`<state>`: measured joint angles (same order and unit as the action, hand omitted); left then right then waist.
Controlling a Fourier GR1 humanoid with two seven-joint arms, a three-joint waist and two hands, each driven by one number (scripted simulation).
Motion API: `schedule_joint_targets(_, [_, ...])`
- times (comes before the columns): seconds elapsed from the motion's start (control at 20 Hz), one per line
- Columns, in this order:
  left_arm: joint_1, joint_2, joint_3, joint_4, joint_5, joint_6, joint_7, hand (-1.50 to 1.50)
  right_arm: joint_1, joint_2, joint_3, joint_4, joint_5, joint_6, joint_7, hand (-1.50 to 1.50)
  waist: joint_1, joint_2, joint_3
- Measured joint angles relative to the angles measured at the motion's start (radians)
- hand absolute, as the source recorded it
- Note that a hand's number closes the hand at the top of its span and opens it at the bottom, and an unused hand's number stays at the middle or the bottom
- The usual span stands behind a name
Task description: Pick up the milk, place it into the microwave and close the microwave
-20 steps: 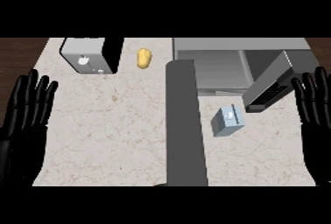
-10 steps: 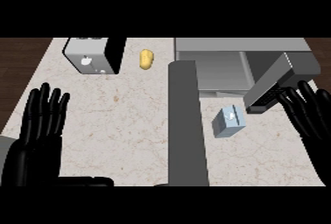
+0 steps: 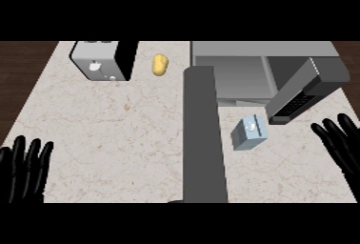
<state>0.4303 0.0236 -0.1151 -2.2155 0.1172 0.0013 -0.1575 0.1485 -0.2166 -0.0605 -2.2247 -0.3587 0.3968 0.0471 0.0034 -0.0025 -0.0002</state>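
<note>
Pick-up not begun. Milk (image 3: 249, 134) stands on counter (image 3: 105, 124), just in front of open microwave (image 3: 243, 76), untouched. Right hand (image 3: 342, 143), fingers straight and spread, is near it; next move: reach left, close around the carton. Left hand (image 3: 25, 169) open, cut off at frame edge. Grey bar (image 3: 204, 133) hides the counter's middle.

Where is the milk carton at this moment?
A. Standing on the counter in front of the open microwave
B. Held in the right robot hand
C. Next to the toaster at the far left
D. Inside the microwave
A: the milk carton stands on the counter just in front of the microwave, whose door is swung open; the right robot hand is apart from it, fingers straight.
</note>
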Motion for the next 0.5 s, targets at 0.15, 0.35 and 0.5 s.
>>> schedule_joint_targets(0.15, [0.068, 0.016, 0.026, -0.022, 0.038, -0.042, -0.037, -1.5, 0.03, 0.014, 0.0, -0.006, 0.05, 0.016, -0.028, -1.5, 0.001, 0.0, 0.0])
schedule_joint_targets(0.35, [0.163, 0.014, 0.028, -0.055, 0.051, -0.081, -0.084, -1.5, 0.045, 0.035, 0.001, 0.013, 0.112, 0.028, -0.062, -1.5, 0.003, 0.0, 0.0])
schedule_joint_targets(0.5, [0.237, 0.007, 0.021, -0.08, 0.051, -0.106, -0.126, -1.5, 0.044, 0.067, 0.035, 0.041, 0.18, 0.022, -0.092, -1.5, 0.005, 0.0, 0.0])
